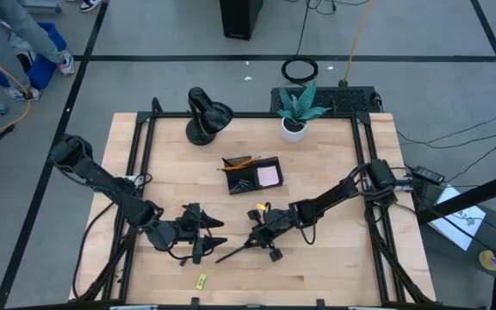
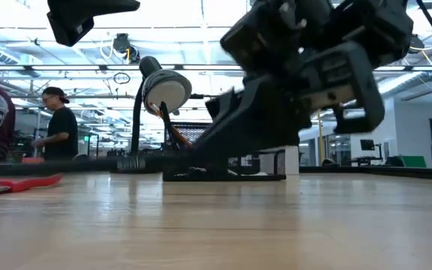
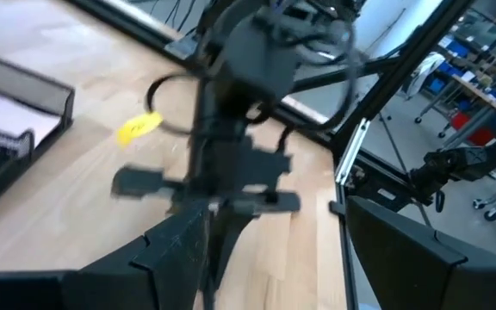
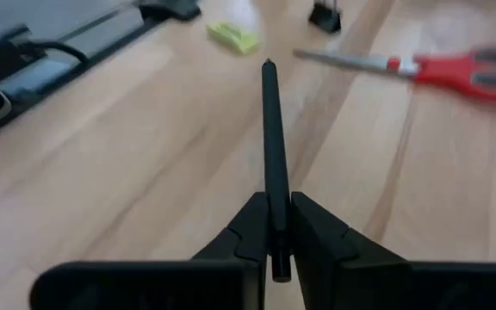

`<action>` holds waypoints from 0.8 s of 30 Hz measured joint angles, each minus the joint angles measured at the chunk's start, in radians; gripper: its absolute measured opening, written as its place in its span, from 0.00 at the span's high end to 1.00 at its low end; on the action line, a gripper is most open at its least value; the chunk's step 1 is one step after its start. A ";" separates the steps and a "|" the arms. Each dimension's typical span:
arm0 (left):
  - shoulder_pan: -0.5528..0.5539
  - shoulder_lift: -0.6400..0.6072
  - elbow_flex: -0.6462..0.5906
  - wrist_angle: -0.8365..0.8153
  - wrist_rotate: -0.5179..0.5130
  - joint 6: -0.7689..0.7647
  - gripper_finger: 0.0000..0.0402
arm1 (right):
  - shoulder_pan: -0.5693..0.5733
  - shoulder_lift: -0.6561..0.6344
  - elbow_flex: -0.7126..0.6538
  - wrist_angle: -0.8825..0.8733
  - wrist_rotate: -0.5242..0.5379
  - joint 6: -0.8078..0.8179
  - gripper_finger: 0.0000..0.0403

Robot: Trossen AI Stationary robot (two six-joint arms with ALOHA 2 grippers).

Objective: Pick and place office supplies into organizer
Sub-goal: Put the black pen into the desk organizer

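Observation:
My right gripper (image 4: pixel 274 234) is shut on a black pen (image 4: pixel 270 129) near the table's middle front; the high view shows gripper (image 1: pixel 259 242) and pen (image 1: pixel 235 252). Beyond the pen lie red-handled scissors (image 4: pixel 442 69), a yellow-green piece (image 4: pixel 233 36) and a black clip (image 4: pixel 325 15), all flat on the wood. The black organizer (image 1: pixel 252 174) stands farther back with a pink pad and orange pencils in it. My left gripper (image 1: pixel 209 234) hovers open just left of the right one, its fingers (image 3: pixel 175 250) empty. My right gripper pinches the black pen near its rear end (image 4: pixel 273 211) between its two fingers; a short stub sticks out behind them. The fingers slant down from the table's right side. The pen runs on forward along their line, toward the table's near left. Whether its far tip (image 4: pixel 268 65) touches the wood I cannot tell.
A black desk lamp (image 1: pixel 205 114) and a potted plant (image 1: pixel 296 112) stand at the table's far edge. A small yellow piece (image 1: pixel 263 207) lies behind the right gripper. A black frame rail (image 1: pixel 140 155) runs along each side of the table. People stand in the room beyond.

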State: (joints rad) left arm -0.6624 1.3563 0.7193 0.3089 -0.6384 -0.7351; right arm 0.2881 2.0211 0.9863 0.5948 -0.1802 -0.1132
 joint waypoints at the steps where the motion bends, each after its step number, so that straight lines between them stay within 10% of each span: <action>1: 0.000 0.000 0.000 -0.009 0.000 -0.017 0.32 | 0.002 -0.008 0.000 -0.003 -0.001 -0.008 0.93; 24: 0.004 0.075 0.000 -0.127 0.274 -0.622 0.32 | 0.028 -0.196 0.002 -0.139 0.029 -0.137 0.92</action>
State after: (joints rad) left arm -0.6587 1.4314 0.7193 0.1819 -0.3645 -1.3575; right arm 0.3157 1.8253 0.9878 0.4553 -0.1516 -0.2501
